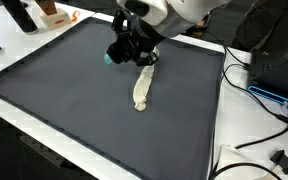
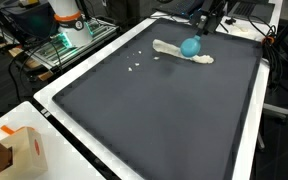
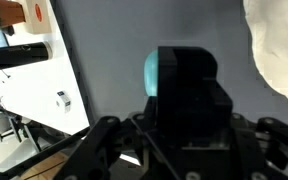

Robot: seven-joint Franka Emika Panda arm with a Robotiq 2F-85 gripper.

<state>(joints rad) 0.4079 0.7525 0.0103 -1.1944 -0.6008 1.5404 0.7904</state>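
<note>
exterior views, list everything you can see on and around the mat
mat: one, dark grey, covering the white table
cloth: one, cream, lying crumpled on the mat
round object: one, teal, at the gripper's tip
small bits: a few, white, on the mat near the cloth
box: one, white and orange, table corner
cables: a few, black, beyond the mat's edge
gripper: one, black, at the round object; jaws unreadable
</note>
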